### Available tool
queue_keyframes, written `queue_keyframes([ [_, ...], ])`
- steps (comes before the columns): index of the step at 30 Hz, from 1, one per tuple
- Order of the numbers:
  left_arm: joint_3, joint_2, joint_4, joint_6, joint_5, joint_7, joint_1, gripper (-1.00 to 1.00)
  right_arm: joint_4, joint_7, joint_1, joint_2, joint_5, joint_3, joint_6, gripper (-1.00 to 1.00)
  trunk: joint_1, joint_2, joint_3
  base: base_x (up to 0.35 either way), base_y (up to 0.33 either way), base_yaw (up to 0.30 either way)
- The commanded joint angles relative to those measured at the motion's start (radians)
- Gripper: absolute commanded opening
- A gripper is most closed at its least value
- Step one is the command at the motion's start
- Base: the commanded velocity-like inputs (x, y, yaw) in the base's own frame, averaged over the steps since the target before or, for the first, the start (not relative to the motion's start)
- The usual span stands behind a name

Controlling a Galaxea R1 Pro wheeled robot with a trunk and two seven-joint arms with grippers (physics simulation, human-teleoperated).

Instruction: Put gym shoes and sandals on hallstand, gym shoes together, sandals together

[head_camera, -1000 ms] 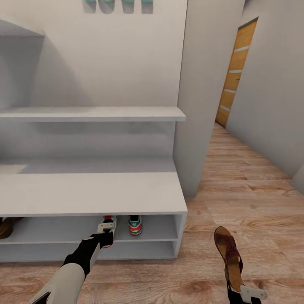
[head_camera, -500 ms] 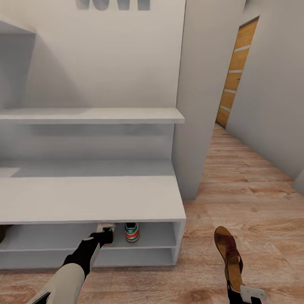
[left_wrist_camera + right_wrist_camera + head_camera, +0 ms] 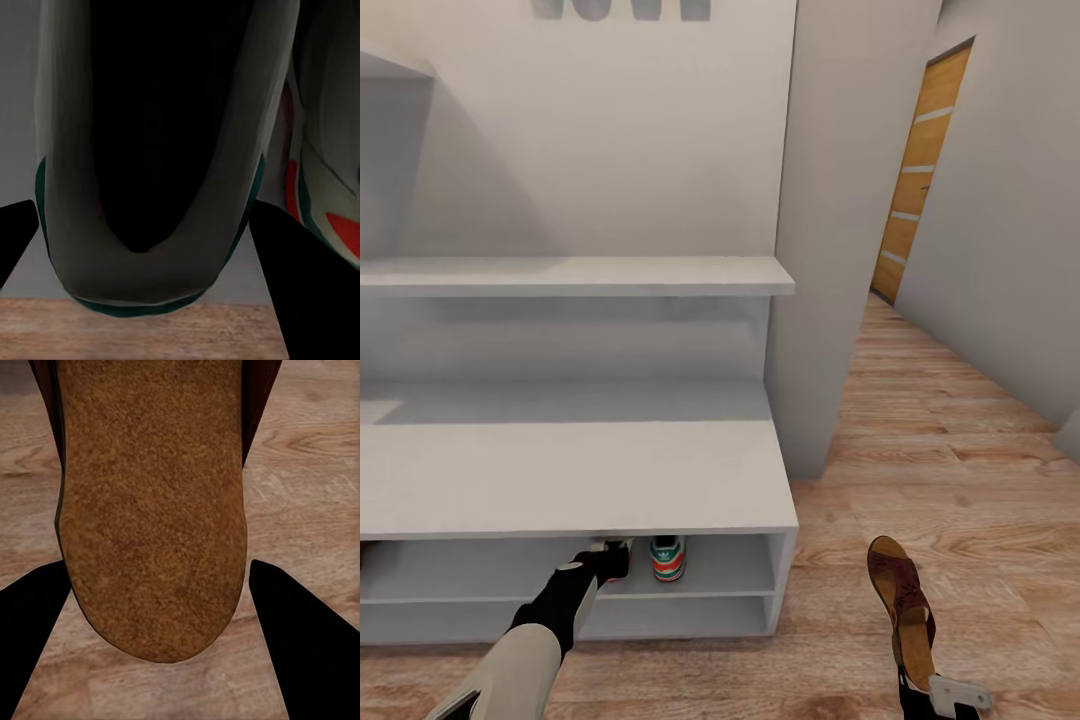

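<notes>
My left gripper (image 3: 607,553) reaches into the upper open level of the pale grey hallstand (image 3: 570,475) and is shut on a gym shoe (image 3: 616,560). The bench top hides most of that shoe. The other gym shoe (image 3: 668,557) stands on the same shelf just to its right. In the left wrist view the held gym shoe (image 3: 75,247) shows its dark opening between my fingers (image 3: 300,292), with its partner (image 3: 322,172) close beside it. My right gripper (image 3: 930,685) is shut on a brown sandal (image 3: 900,605), held above the floor (image 3: 960,440). Its tan insole (image 3: 150,510) shows between the fingers (image 3: 307,652).
The hallstand has a wall shelf (image 3: 575,275) above the bench and a lower open level (image 3: 680,615). A grey wall corner (image 3: 830,250) stands right of it. The corridor runs on to a wooden door (image 3: 920,170).
The head view has shifted slightly. My left gripper has pushed the gym shoe deeper under the bench top, level with the other one. The right arm and its sandal stay put.
</notes>
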Motion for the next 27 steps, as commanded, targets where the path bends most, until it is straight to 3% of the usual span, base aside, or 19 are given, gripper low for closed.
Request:
queue_keyframes([
  [1, 0.008, -0.001, -0.003, 0.005, -0.009, -0.008, -0.001, -1.0, 0.001, 0.002, -0.001, 0.0, 0.0, -0.005, -0.004, -1.0, 0.0, 0.0, -0.001, 0.0, 0.0, 0.0],
  [15, 0.008, 0.0, -0.002, 0.003, -0.008, -0.018, 0.0, -1.0, 0.0, 0.002, 0.0, 0.0, 0.0, -0.005, -0.004, -1.0, 0.0, 0.0, -0.001, 0.034, -0.011, 0.0],
  [16, 0.008, 0.0, -0.002, 0.003, -0.008, -0.018, 0.0, 1.0, 0.0, 0.003, 0.0, 0.0, 0.0, -0.005, -0.004, -1.0, 0.0, 0.0, -0.001, 0.004, -0.002, 0.0],
  [27, 0.007, 0.002, -0.001, 0.002, -0.006, -0.019, 0.0, 1.0, 0.0, 0.002, 0.0, 0.0, 0.0, -0.005, -0.004, -1.0, 0.0, 0.0, -0.001, -0.008, 0.006, 0.0],
])
